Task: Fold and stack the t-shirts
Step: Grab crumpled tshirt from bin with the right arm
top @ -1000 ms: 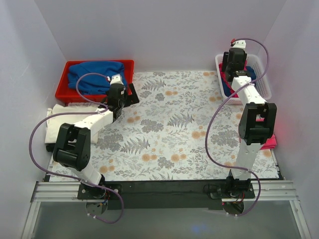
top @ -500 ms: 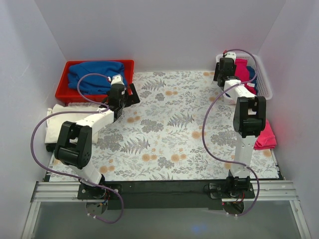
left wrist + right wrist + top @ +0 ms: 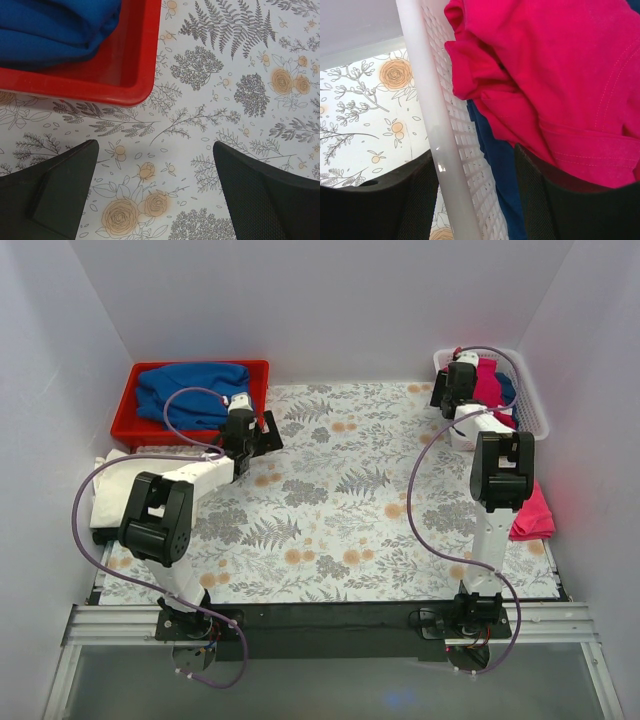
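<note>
The right gripper (image 3: 474, 157) stood with its fingers apart and clamped on nothing. The wall of the white perforated plastic basket (image 3: 432, 100) ran up between them, so one finger sat outside the basket and the other inside. Just ahead of the inside finger and beneath it lay the bright crimson-pink cotton t-shirt (image 3: 550, 75), bunched against the basket wall. Beneath it, deeper in the basket, showed a strip of dark blue cloth (image 3: 492, 165).

The main hazard, as I judged it, was that straddle. Closing from there would likely pinch the plastic wall along with the shirt, or instead of it, and a lift would then drag or tip the basket. A grab taken too deep could also gather the dark blue cloth, bringing two garments out at once. And the bunched shirt might catch on the rim as it came over.

The left gripper (image 3: 156, 150) hung with its jaws wide apart and empty over the floral-printed tablecloth (image 3: 240, 60). The corner of a red rectangular plastic tray (image 3: 135, 65) lay ahead and to its left, holding a bundled blue t-shirt (image 3: 55, 25). It was well apart from the basket — too far to steady it. A folded pink t-shirt (image 3: 532, 512) lay well behind the right gripper, beside its arm.
</note>
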Robot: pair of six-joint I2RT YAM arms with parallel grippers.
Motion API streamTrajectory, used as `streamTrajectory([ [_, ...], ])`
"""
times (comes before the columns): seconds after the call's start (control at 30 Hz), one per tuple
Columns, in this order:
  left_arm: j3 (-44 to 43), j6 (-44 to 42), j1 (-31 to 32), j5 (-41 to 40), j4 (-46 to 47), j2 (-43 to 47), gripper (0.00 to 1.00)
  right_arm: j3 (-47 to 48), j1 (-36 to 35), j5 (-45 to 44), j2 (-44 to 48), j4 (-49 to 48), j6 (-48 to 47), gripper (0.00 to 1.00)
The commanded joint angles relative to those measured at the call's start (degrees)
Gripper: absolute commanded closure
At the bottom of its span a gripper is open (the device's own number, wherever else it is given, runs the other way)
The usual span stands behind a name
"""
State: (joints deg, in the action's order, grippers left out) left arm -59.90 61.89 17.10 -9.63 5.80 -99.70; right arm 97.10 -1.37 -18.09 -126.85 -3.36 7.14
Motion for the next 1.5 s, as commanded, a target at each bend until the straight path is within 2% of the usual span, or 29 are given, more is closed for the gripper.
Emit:
streamTrajectory([
  [0.0,-2.6,-0.9,0.3,-0.2,0.6,0.0,0.02,-4.8,3.5,-0.9,5.3,-9.1,0.4,0.36],
  [0.43,-1.3,-0.3,0.3,0.4,0.8,1.7,0.02,-17.3,3.1,6.0,17.1,-21.6,3.0,0.33],
  [0.6,-0.8,0.1,0.3,0.8,0.8,2.1,0.02,-19.1,2.4,3.6,18.9,-23.3,2.2,0.32],
  [0.77,-0.4,0.1,0.3,0.8,0.8,2.7,0.02,-17.6,2.2,-4.3,16.3,-20.4,2.4,0.31],
  [1.33,-0.9,-1.2,0.3,-0.3,0.8,0.7,0.02,-7.4,3.8,-9.2,1.5,-15.1,1.5,0.26],
  [1.47,-1.4,-1.4,0.3,-0.4,0.8,-0.2,0.02,-2.4,5.1,-8.9,-1.9,-11.3,1.4,0.28],
])
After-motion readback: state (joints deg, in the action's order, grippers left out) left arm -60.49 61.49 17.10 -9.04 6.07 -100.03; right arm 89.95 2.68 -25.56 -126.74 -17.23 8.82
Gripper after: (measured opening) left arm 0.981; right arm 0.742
